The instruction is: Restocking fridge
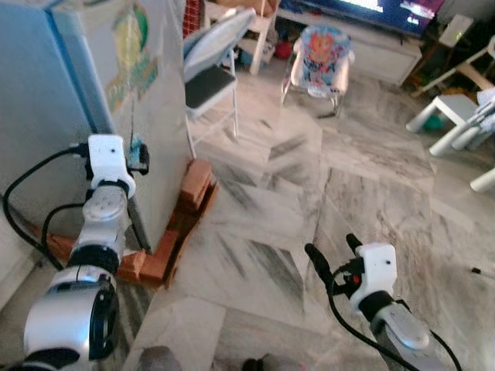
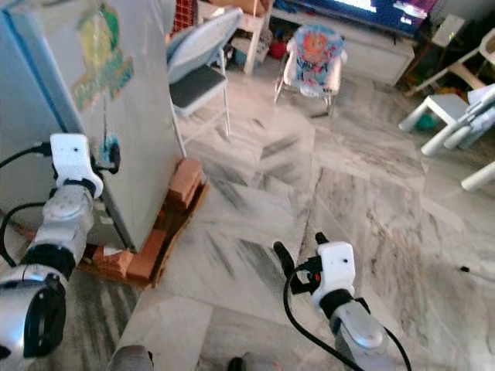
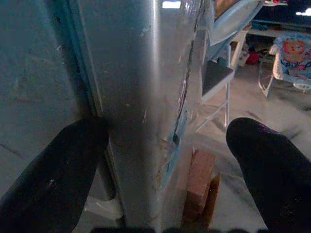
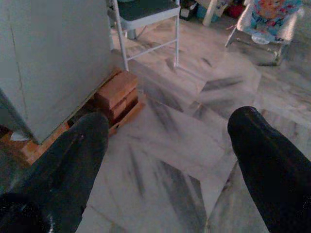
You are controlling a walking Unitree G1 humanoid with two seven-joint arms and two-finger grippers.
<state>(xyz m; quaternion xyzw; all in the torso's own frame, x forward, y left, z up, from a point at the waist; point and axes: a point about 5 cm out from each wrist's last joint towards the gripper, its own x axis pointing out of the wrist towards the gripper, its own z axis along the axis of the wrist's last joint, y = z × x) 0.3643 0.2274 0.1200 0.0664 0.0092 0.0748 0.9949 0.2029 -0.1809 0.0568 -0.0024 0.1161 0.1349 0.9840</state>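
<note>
1. Fridge (image 1: 116, 116) stands at left on bricks (image 1: 186, 209), door edge facing the camera.
2. Left gripper (image 3: 165, 160) raised at the fridge's front corner, fingers (image 3: 53, 179) spread wide with the corner edge between them; can't tell if they touch it.
3. Right gripper (image 1: 334, 251) raised over the marble floor (image 1: 325, 178), well apart from the fridge, fingers wide, holding nothing.
4. Folding chair (image 1: 213, 66) just behind the fridge; baby bouncer (image 1: 321, 58) and white stool (image 1: 452, 112) further back.
</note>
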